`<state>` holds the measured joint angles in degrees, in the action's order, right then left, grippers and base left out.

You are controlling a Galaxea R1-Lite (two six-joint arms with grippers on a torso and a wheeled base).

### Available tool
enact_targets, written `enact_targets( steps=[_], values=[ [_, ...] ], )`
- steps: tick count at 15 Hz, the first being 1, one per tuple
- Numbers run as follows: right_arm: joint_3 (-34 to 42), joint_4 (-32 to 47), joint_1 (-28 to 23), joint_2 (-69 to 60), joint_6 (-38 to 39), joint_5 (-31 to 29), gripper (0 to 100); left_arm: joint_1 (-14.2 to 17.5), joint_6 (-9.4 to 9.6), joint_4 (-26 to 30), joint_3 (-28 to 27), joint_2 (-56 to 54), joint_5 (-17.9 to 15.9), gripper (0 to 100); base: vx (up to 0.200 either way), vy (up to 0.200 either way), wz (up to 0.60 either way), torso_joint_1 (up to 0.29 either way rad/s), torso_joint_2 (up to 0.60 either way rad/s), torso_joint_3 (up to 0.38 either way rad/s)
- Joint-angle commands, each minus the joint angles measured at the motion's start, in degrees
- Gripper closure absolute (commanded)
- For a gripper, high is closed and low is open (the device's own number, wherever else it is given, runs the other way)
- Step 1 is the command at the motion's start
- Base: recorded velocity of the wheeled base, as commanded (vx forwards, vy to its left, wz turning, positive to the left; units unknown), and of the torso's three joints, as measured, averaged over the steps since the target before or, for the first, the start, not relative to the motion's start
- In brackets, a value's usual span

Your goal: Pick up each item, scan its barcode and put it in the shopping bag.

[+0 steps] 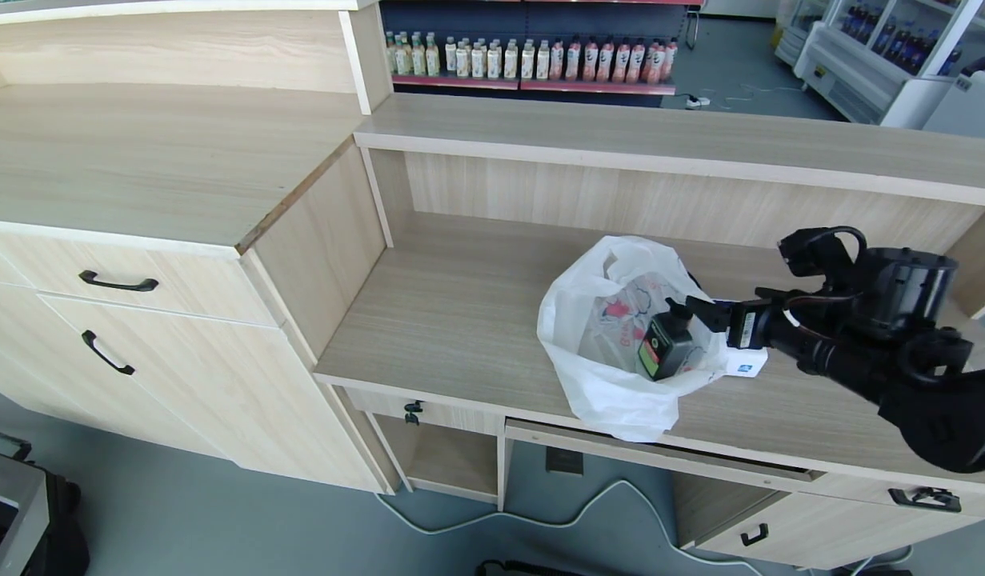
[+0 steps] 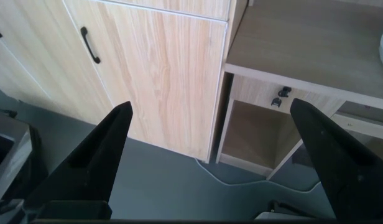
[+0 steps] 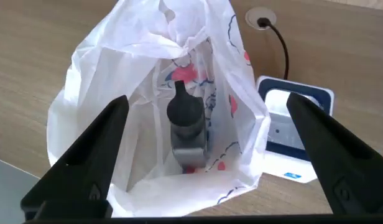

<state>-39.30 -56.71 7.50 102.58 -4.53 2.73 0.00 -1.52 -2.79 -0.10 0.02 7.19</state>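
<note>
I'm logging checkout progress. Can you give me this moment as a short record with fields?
bag: white shopping bag, open, on the counter
in bag: dark bottle with a green label, cap up
scanner: white scanner on the counter, at the bag's right
right claw: right claw open, above the bag's mouth, holding nothing
left claw: left claw open, empty, above the floor by the cabinet

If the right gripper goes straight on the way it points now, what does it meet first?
Most likely the bottle in the bag, which lies centred ahead of the open right gripper. The bag's rim may brush it first; depth is unclear.
</note>
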Motion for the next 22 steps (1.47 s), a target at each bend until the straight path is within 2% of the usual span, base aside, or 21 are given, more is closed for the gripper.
enact_targets(
  steps=[1,2,4,5,6,8,9,10,12,13,22],
  values=[
    [15.6,9.8,-8.8,-27.9,-9.5,0.0,0,0.0,-0.06,0.0,0.0,0.0,0.0,0,0.0,0.0,0.0,0.0,0.0,0.0],
    [16.2,11.6,-11.2,-31.2,-10.5,-0.4,0,0.0,-0.06,0.0,0.0,0.0,0.0,0,0.0,0.0,0.0,0.0,0.0,0.0],
    [15.7,18.2,-21.6,-37.2,-14.3,-5.4,0,0.0,-0.06,0.0,0.0,0.0,0.0,0,0.0,0.0,-0.6,0.005,0.0,0.007],
    [15.8,19.8,-24.5,-39.0,-14.1,-5.9,0,0.0,-0.06,0.0,0.0,0.0,0.0,0,0.0,0.0,-0.6,-0.012,0.0,0.002],
    [16.3,20.9,-26.4,-39.6,-13.7,-6.6,0,0.0,-0.06,0.0,0.0,0.0,0.0,0,0.0,0.0,-0.6,0.002,0.0,0.002],
    [16.9,21.2,-29.9,-38.7,-11.6,-16.7,0,0.0,-0.06,0.0,0.1,0.0,0.0,0,0.0,0.0,-0.6,0.012,0.0,0.0],
    [16.5,21.2,-30.3,-38.4,-9.6,-18.6,0,0.0,-0.06,0.0,0.0,0.0,0.0,0,0.0,0.0,0.0,0.0,0.0,0.0],
    [16.5,21.6,-34.0,-38.6,-5.8,-15.2,0,0.0,-0.06,0.0,0.0,0.0,0.0,0,0.0,0.0,0.0,0.0,0.0,0.0],
    [16.6,23.1,-39.1,-38.7,-6.3,-8.2,0,0.0,0.03,0.0,0.0,0.0,0.0,0,0.0,0.0,0.0,0.0,0.0,0.0],
    [16.3,24.3,-39.9,-38.1,-5.8,-6.9,0,0.0,-0.06,0.0,0.0,0.0,0.0,0,0.0,0.0,0.0,0.0,0.0,0.0],
    [16.9,25.5,-41.1,-37.9,-4.7,-5.7,0,0.0,-0.15,0.0,0.0,0.0,-0.2,0,0.0,0.0,0.0,0.0,0.0,0.0]
  ],
)
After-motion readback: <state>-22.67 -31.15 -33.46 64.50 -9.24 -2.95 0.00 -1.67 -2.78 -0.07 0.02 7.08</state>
